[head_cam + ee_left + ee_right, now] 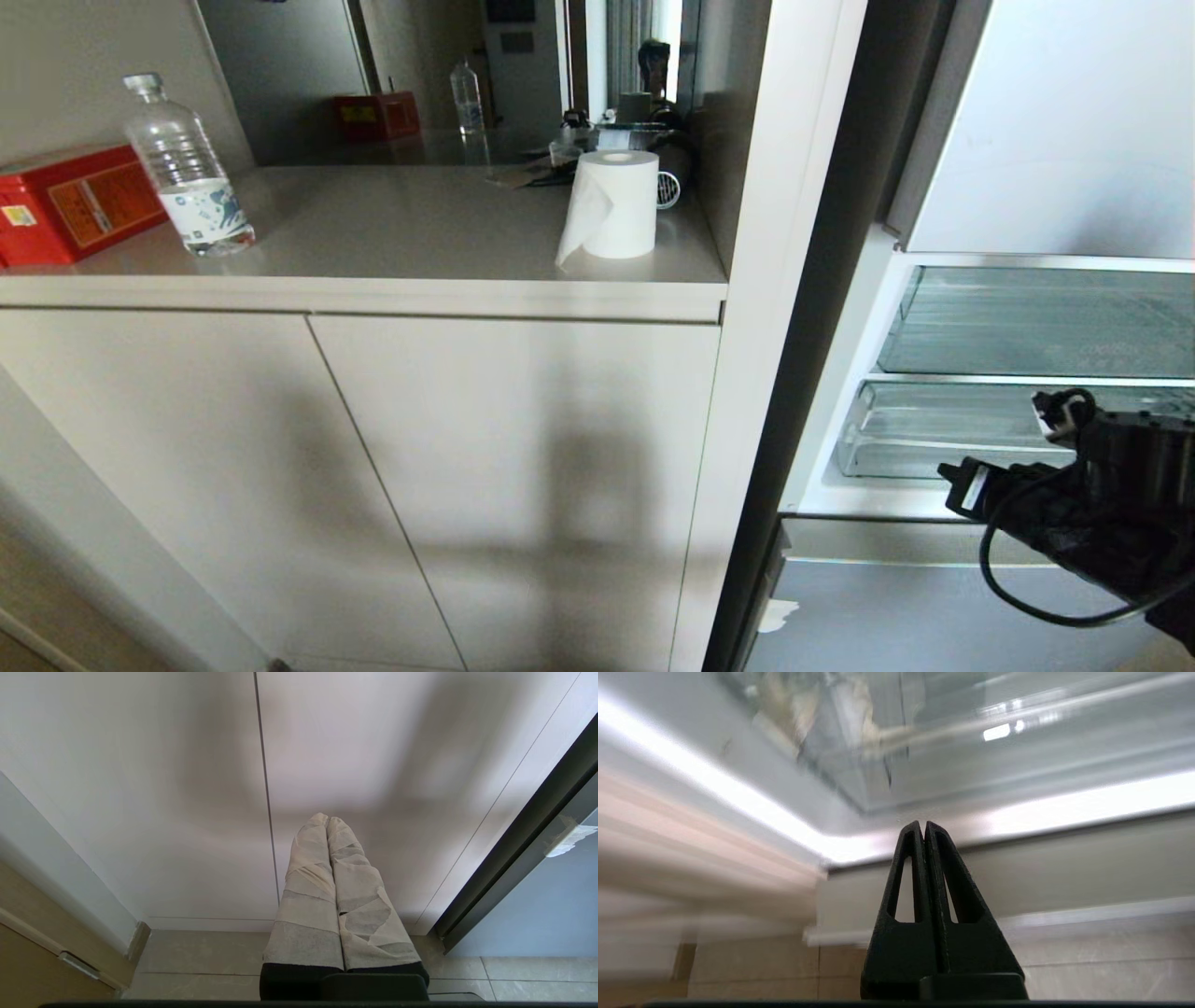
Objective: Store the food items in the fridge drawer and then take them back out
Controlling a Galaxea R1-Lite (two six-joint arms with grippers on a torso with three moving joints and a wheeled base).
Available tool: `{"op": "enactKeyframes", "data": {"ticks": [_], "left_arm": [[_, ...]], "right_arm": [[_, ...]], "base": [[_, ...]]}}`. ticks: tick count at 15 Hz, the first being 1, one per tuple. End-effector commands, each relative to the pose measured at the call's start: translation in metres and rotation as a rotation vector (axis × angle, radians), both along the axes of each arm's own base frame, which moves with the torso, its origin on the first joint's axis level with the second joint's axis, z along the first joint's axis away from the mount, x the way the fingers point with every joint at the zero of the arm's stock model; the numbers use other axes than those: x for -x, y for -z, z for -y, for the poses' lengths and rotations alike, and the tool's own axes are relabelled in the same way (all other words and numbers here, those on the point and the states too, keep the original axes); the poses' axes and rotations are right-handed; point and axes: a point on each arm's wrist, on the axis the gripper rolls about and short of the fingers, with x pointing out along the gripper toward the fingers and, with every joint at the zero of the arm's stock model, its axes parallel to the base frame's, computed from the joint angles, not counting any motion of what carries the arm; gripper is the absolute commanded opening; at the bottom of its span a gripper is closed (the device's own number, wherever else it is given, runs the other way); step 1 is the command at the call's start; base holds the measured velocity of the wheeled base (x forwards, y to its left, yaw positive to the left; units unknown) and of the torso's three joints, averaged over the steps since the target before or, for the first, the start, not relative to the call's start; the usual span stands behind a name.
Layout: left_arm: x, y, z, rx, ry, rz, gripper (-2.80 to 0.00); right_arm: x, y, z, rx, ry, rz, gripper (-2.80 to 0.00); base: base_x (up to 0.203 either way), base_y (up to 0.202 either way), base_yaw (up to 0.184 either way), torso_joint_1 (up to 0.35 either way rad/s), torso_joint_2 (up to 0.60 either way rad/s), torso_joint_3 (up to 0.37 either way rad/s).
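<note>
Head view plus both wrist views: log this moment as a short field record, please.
fridge: pale blue-grey fridge, compartment open
drawer: clear plastic fridge drawer, pushed in; no food items visible
right gripper: shut, empty, in front of the drawer
left gripper: shut, empty, parked low facing the white cabinet doors
counter: clear water bottle, white paper roll, red box
</note>
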Motion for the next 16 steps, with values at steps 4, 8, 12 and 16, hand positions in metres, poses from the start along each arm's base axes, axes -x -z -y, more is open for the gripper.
{"op": "enactKeyframes", "data": {"ticks": [4, 8, 12, 16], "left_arm": [[0.000, 0.000, 0.000, 0.000, -0.001, -0.001, -2.80], [0.000, 0.000, 0.000, 0.000, -0.001, -0.001, -2.80], [0.000, 0.000, 0.000, 0.000, -0.001, -0.001, -2.80], [0.000, 0.000, 0.000, 0.000, -0.001, -0.001, -2.80]], "right_arm": [[0.088, -0.052, 0.002, 0.042, -0.001, 0.206, -2.80], [0.185, -0.056, 0.005, 0.179, 0.031, 0.275, -2.80], [0.245, -0.015, 0.007, 0.298, 0.031, 0.289, -2.80], [0.275, 0.013, 0.005, 0.383, -0.043, 0.399, -2.80]], "base": [[0.000, 0.000, 0.000, 0.000, 0.00, 0.000], [0.000, 0.000, 0.000, 0.000, 0.00, 0.000], [0.000, 0.000, 0.000, 0.000, 0.00, 0.000], [0.000, 0.000, 0.000, 0.000, 0.00, 0.000]]}}
